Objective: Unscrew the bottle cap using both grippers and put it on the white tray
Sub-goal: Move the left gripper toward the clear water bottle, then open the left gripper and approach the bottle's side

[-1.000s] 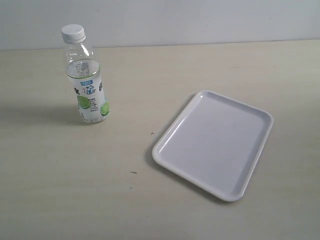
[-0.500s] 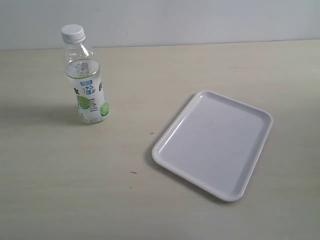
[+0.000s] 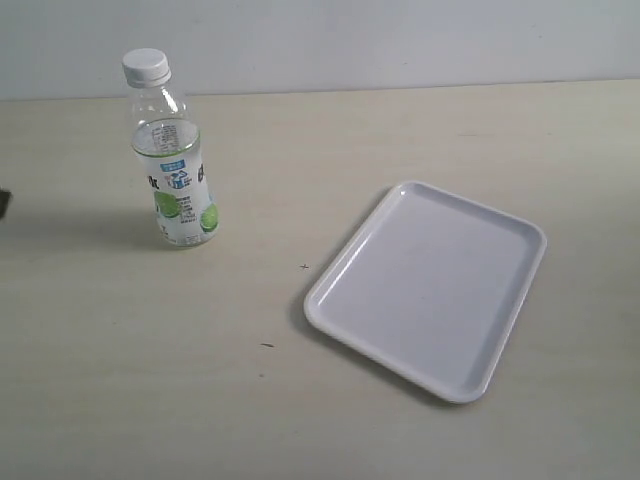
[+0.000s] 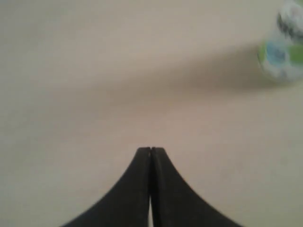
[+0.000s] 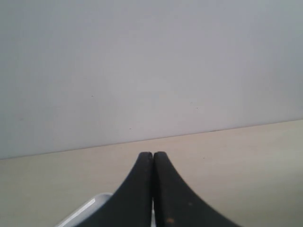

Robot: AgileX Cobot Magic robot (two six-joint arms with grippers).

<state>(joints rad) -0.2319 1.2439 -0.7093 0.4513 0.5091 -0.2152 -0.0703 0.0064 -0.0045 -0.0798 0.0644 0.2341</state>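
Observation:
The clear bottle (image 3: 177, 170) with the lime label stands upright at the back left of the table, and the white ribbed bottle cap (image 3: 146, 66) sits screwed on its neck. The white tray (image 3: 430, 285) lies flat at the right, with nothing on it. In the exterior view only a dark sliver of the left arm (image 3: 3, 204) shows at the left edge. My left gripper (image 4: 150, 150) is shut and holds nothing, over bare table, with the blurred bottle (image 4: 283, 47) far off. My right gripper (image 5: 152, 154) is shut and holds nothing, with a corner of the tray (image 5: 87, 208) just beside it.
The table is a pale beige surface (image 3: 200, 380) that ends at a plain light wall (image 3: 400, 40) behind. A few small dark specks (image 3: 266, 345) mark the tabletop to the left of the tray.
A dark sliver of the left arm has come into the exterior view at the left edge. Bottle and tray have not moved.

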